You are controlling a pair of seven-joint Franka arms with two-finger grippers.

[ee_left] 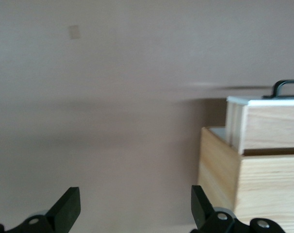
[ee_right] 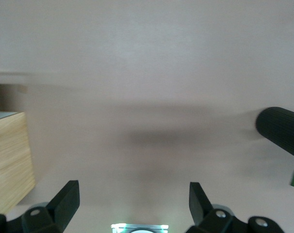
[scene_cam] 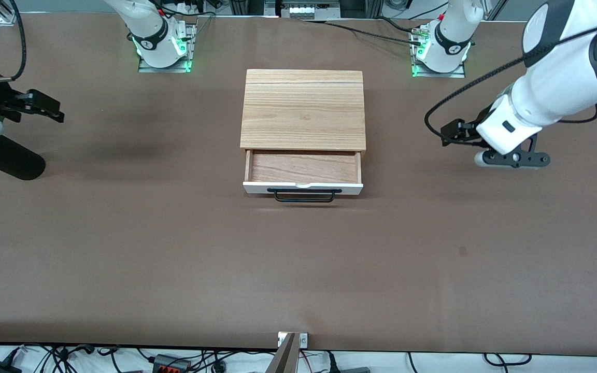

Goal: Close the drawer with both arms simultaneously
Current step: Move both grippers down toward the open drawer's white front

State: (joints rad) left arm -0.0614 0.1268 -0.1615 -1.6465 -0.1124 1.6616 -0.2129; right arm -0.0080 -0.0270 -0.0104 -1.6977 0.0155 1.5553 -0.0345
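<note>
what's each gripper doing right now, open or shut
Left gripper: open, holding nothing, beside the drawer.
Right gripper: open, holding nothing, over bare table.

Big table w/ a plain brown matte cover (scene_cam: 122,248), running edge to edge. Roughly mid-table sits a light oak-grain wooden box (scene_cam: 302,109), flat on the cover. Its wide shallow drawer w/ white front panel, black bar handle and reddish wood inside (scene_cam: 303,178) stands pulled out toward the front camera. Two metal base plates w/ green lights, one at the right arm's base (scene_cam: 165,63), one at the left arm's (scene_cam: 438,70), are set along the table's edge farthest from the front camera. Small dark spot on the cover (scene_cam: 463,252), nearer the front camera, toward the left arm's end.
</note>
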